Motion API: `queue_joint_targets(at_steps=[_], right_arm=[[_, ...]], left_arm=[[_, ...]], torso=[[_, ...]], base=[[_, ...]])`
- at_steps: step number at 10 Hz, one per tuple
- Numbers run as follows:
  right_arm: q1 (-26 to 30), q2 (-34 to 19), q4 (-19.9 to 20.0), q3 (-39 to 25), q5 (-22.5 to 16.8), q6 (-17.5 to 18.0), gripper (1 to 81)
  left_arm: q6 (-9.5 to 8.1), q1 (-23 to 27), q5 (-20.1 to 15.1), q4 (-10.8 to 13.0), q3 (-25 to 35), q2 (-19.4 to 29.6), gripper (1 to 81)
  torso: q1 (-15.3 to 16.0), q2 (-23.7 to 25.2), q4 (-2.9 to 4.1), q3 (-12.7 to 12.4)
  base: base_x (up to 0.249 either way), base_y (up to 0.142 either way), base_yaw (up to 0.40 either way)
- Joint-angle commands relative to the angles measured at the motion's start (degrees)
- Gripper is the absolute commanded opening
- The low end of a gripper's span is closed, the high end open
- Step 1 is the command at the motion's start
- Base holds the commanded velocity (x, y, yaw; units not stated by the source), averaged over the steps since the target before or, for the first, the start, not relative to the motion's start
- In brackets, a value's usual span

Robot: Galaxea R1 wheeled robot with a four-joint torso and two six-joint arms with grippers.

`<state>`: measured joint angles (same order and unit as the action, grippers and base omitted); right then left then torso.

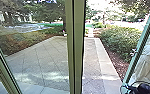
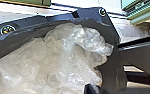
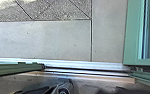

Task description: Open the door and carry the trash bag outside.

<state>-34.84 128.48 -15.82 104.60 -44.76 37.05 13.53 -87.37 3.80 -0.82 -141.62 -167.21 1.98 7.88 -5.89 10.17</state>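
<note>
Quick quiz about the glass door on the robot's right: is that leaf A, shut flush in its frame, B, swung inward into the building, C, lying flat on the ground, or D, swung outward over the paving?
D: the green-framed door leaf stands out over the pale paving, beyond the threshold.

Office-building doorway onto a paved yard.

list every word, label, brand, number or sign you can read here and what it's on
No text can be read on the green door frame, the crumpled clear plastic or the paving.
The bluish-white patch high up beyond the glass is too blurred to tell if it is lettering.
</note>
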Motion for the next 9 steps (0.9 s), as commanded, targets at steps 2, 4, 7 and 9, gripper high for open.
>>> queue_joint_targets(at_steps=[2,4,7,9], right_arm=[[-8.2,-0.2,-4.4,-0.5,9.9,-0.2,81.1],[-13.0,2.5,-6.6,2.5,12.1,-0.2,81.1],[-21.2,8.7,-10.4,10.8,18.9,-0.3,81.1],[-26.5,13.9,-10.5,17.7,24.1,-0.7,81.1]], left_arm=[[0.44,2.2,-3.3,0.5,0.8,0.4,1.0],[0.44,2.2,-3.3,0.5,0.8,0.4,1.0],[0.53,2.3,-3.3,0.5,0.7,0.5,1.0],[0.53,2.3,-3.1,0.5,0.6,0.6,1.0]], torso=[[0.0,0.0,0.00,0.0],[0.0,0.0,0.00,0.0],[0.0,0.0,0.00,0.0],[0.0,0.0,0.00,0.0]], base=[[0.000,0.000,0.000],[0.000,0.000,0.000],[0.000,0.000,0.000],[0.000,0.000,0.000]])
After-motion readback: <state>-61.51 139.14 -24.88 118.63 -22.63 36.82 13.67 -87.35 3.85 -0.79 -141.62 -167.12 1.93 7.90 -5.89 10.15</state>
